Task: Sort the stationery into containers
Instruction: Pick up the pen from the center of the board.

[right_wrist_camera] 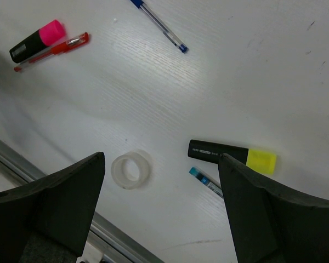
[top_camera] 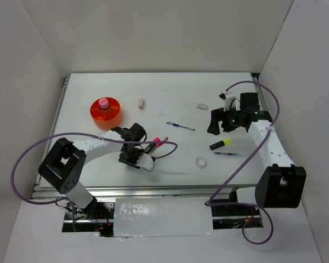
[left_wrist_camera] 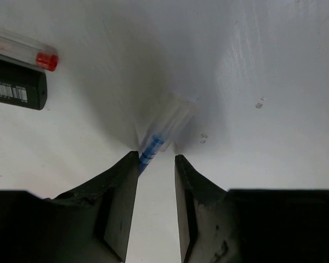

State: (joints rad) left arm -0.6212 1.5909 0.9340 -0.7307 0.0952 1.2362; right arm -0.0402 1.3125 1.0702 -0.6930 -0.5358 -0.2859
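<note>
The round orange tub (top_camera: 111, 116) stands at the back left with a pink-capped glue stick (top_camera: 103, 103) upright in it. My left gripper (top_camera: 135, 157) is low over the table, jaws a narrow gap apart (left_wrist_camera: 156, 158). A clear pen with blue ink (left_wrist_camera: 160, 134) lies just ahead, its end at the left fingertip (left_wrist_camera: 130, 164), not clamped. A pink highlighter (top_camera: 157, 141) and a red pen (top_camera: 160, 145) lie beside it. My right gripper (top_camera: 216, 124) is wide open (right_wrist_camera: 162, 158) above a tape ring (right_wrist_camera: 131, 169), a yellow-black highlighter (right_wrist_camera: 230, 155) and a blue pen (right_wrist_camera: 205, 181).
Another blue pen (top_camera: 180, 126) lies mid-table. A beige eraser (top_camera: 141, 103) and a small eraser (top_camera: 202, 107) lie near the back. White walls close in the left, back and right. A metal rail (right_wrist_camera: 38, 170) edges the table front.
</note>
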